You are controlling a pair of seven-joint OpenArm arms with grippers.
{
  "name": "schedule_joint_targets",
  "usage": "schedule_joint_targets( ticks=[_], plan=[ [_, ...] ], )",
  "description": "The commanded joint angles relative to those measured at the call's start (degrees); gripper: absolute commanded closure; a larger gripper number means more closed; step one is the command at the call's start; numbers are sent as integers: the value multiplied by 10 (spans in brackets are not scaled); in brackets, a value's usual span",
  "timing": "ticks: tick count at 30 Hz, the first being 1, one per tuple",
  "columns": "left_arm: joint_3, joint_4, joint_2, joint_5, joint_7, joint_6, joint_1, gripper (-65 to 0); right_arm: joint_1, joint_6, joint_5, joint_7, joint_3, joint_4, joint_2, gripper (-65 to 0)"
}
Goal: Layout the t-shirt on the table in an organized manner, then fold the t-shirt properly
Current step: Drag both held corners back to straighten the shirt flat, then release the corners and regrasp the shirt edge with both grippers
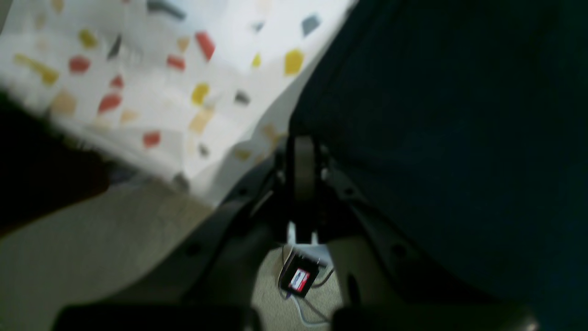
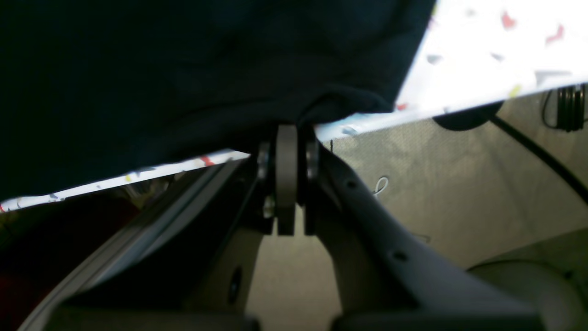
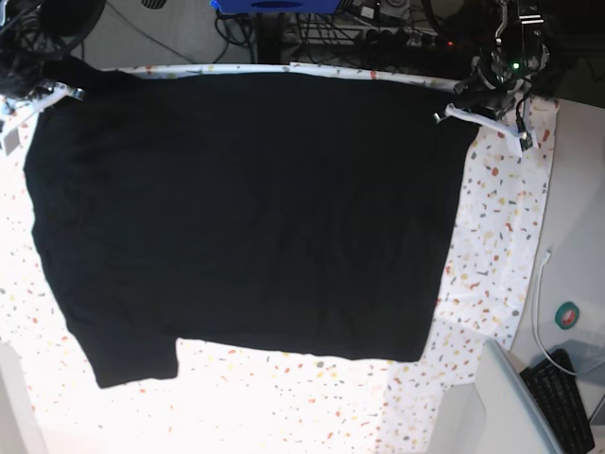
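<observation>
worktop [image 3: 492,236]: large white top with red, orange, yellow and grey flecks; most of it is covered by cloth; bare strips are seen at 3 and 6 o'clock in the base view.
t-shirt [image 3: 246,208]: plain black, spread flat over the worktop middle in the base view; one short sleeve is seen at 7 o'clock; two corners at 10 and 2 o'clock are held at the far worktop edge. No print or tag can be made out.
left hand [image 1: 303,151]: seen at 2 o'clock in the base view; jaws are pressed together, a pinch of the black cloth edge is clamped between them; flecked worktop is seen at 10 o'clock in the wrist view, shirt at 2 o'clock.
right hand [image 2: 287,133]: at 10 o'clock in the base view; jaws are closed tight on a bunched fold of the shirt edge, right at the worktop rim; floor is seen below it.
keyboard [image 3: 567,397]: black, off the worktop at 4 o'clock in the base view.
white cable [image 3: 541,293]: laid beside the worktop at 3 o'clock.
small black box [image 1: 299,278]: red-and-white label, on the floor under the left hand, wires attached.
</observation>
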Motion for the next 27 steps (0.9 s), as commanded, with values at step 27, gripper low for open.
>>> schedule_joint_targets(
  ticks=[27],
  plan=[
    [-4,-136,39,9,53,5,-247,0,297,-71,8,116,-128,-337,111,0]
  ],
)
